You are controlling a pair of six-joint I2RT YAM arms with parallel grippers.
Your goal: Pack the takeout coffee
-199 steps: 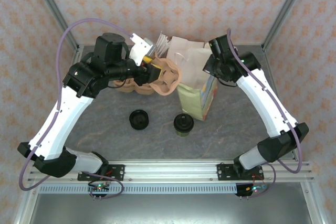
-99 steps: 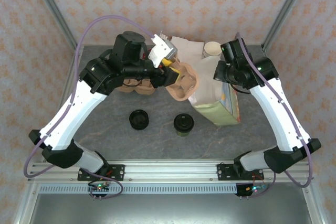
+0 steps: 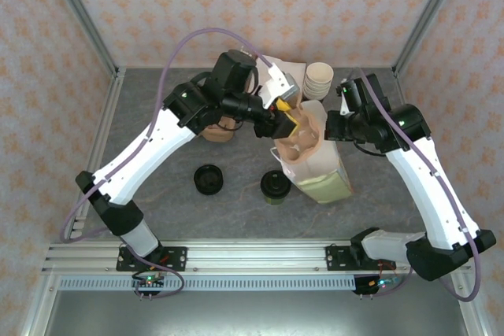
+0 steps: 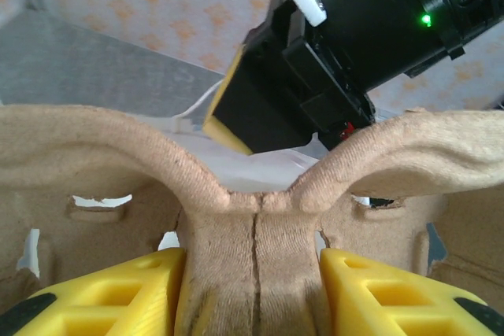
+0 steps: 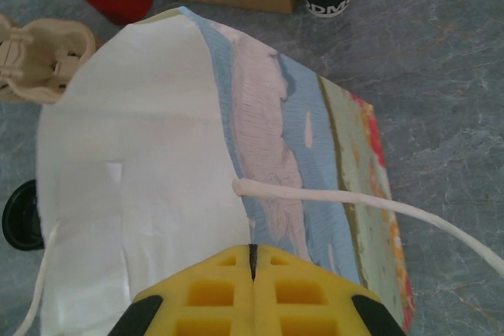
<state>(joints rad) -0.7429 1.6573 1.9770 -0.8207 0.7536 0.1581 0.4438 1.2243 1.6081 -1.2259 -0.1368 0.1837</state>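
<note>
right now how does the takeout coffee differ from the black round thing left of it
The takeout coffee has a cup body with dark greenish sides under its lid; the black round item is low, with no cup body. The coffee stands close beside the paper bag; the black item sits apart from it. Both are round, black on top and stand on the table.

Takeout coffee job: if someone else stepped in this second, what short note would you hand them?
Left pincer: gripping the pulp cup carrier, held over the paper bag.
Right pincer: shut on the bag's rim.
Takeout coffee: upright on the table beside the bag, untouched.
Done: bag held, carrier lifted.
To do: carrier and coffee into the bag.
</note>
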